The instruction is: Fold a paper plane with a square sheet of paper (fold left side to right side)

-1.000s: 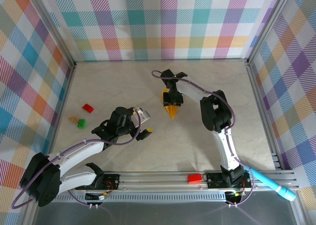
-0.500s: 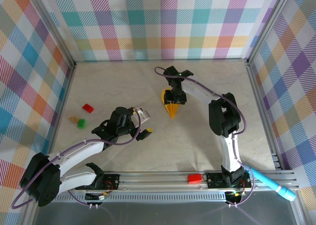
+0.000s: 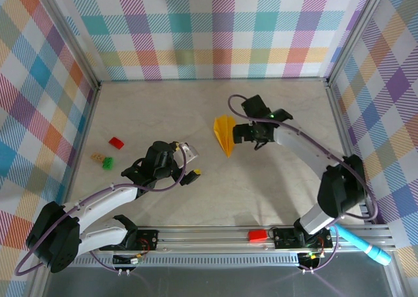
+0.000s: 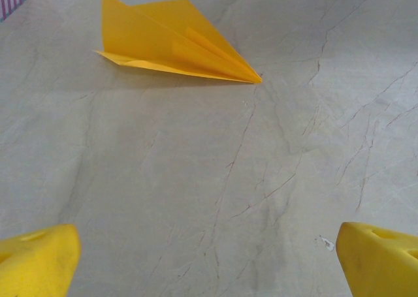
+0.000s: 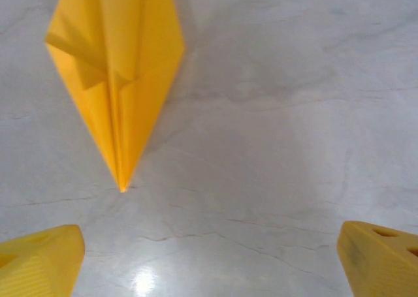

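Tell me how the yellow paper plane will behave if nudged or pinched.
The paper plane is thin folded paper, probably very light, likely to slide on the smooth table when nudged. Its layered creases probably stiffen it lengthwise, but it may crush under a pinch.

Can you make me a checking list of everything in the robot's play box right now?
Surface: pale marbled table, flat.
Job's things: paper plane folded, lying flat, nothing touching it.
Clutter: red block, green block, tan block at left; second red block and light blue pen by the near rail.
Grippers: left gripper open, empty; right gripper open, empty, beside the plane.
Cables: purple cables along both arms.
Surroundings: checked walls.
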Motion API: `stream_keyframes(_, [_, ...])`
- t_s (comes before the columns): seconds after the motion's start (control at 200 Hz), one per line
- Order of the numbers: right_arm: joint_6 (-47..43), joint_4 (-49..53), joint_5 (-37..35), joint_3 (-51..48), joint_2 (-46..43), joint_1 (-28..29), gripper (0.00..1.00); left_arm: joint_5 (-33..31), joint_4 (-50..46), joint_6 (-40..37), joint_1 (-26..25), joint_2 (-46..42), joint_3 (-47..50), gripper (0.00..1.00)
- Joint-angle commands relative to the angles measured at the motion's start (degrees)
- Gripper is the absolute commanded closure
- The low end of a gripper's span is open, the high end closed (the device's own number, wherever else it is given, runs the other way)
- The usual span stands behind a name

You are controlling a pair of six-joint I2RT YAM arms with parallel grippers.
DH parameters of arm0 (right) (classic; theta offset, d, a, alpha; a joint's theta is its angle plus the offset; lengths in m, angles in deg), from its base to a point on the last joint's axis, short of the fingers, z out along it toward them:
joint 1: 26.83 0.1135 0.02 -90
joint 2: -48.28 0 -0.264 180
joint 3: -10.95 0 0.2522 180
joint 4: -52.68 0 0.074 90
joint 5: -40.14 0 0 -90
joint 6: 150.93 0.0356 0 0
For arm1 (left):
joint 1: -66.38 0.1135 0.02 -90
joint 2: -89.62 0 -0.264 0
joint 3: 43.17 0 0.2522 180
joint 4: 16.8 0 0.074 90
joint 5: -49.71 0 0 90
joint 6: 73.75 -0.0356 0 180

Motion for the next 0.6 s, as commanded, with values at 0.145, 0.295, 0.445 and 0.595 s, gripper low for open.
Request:
stream_keyframes(0.145, [-0.78,-11.2,0.39,-16.64,-15.43,-10.73,0.01,-1.42,0.83,-1.63,-0.51,-1.29,-0.13,0.0])
stream_keyframes(0.295, [-1.57,-15.14,0.48,-24.67,-24.63,-17.09,0.01,-1.52,0.94,-1.93,-0.49,-0.52,-0.22,0.0])
stream_keyframes(0.445, [-3.26,-20.47,0.39,-31.07,-31.91,-21.51,0.01,-1.08,0.97,-1.94,-0.49,-0.07,-0.3,0.0])
stream_keyframes(0.595, [-3.8,-25.2,2.46,-34.6,-33.36,-24.83,0.01,-0.81,0.95,-1.8,-0.5,0.21,-0.31,0.0])
